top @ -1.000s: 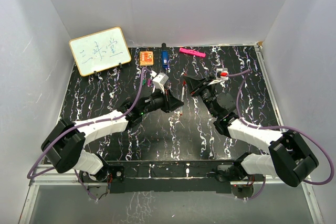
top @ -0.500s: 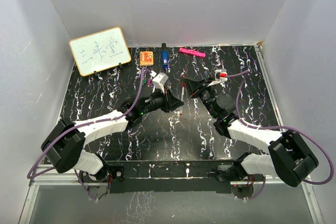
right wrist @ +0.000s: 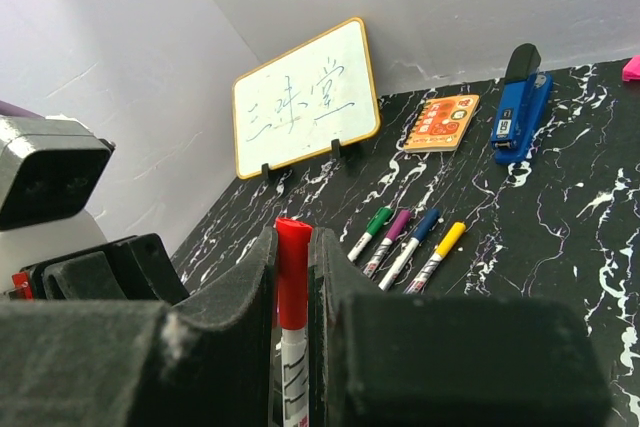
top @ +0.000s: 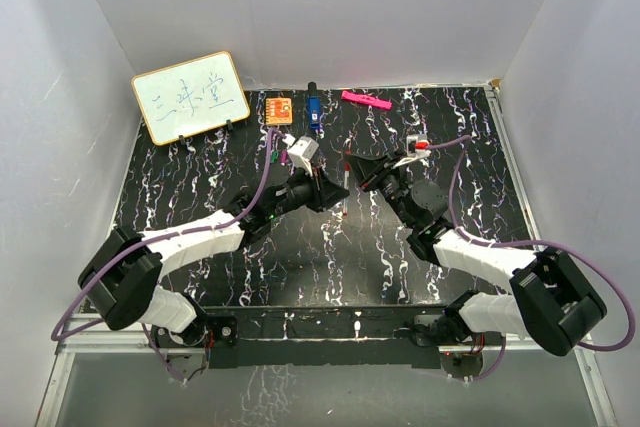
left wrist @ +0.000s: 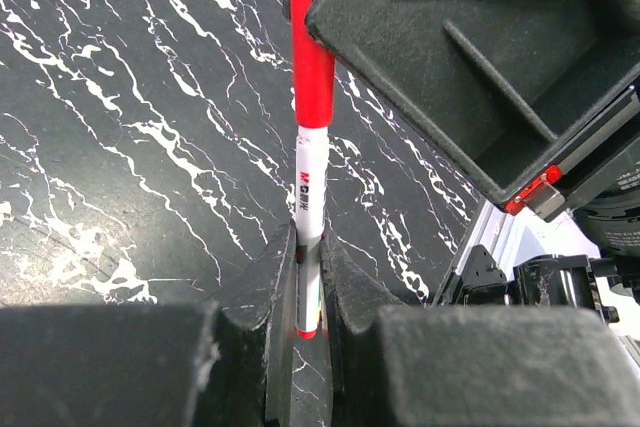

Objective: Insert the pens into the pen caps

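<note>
A white-barrelled pen with a red end stands between my two grippers above the middle of the table. My left gripper is shut on its lower barrel. A red pen cap sits over the pen's top end, and my right gripper is shut on that cap. In the top view the pen spans the small gap between the left gripper and the right gripper. Several capped pens lie side by side on the table: green, purple, blue and yellow.
A small whiteboard stands at the back left. An orange notepad, a blue stapler and a pink bar lie along the back edge. White walls enclose the marbled black table.
My right gripper has shifted left toward the left gripper, narrowing the gap between them along the pen. The left arm has barely moved.
</note>
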### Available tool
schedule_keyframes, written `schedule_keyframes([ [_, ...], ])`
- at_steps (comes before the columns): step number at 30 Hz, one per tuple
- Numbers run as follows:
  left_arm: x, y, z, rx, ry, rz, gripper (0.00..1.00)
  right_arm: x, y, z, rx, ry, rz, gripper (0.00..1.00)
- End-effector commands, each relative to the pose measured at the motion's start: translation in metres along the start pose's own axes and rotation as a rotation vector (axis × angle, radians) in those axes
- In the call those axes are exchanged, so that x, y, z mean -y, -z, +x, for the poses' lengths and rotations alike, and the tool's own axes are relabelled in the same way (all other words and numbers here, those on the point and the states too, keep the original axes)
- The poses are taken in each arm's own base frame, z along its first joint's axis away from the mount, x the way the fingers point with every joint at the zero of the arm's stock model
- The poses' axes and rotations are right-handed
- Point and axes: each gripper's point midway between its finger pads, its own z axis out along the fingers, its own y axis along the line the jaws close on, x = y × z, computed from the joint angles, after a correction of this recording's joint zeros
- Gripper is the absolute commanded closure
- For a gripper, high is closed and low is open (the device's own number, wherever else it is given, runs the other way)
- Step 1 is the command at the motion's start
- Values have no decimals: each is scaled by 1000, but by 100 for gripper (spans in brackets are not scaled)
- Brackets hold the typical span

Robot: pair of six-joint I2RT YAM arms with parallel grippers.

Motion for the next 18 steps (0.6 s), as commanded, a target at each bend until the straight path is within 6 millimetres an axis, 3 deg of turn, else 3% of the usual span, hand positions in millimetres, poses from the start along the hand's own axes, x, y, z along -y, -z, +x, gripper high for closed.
schedule_keyframes([
  [1, 25, 12, -50, 169, -41, 48, 100, -13, 4, -2, 2, -5, -58, 100],
  [8, 33, 11, -69, 206, -62, 55, 100, -19, 6, 11, -53, -7, -96, 100],
  [18, 15, 15, -104, 308, -42, 10, 100, -17, 8, 30, -149, 20, -88, 100],
])
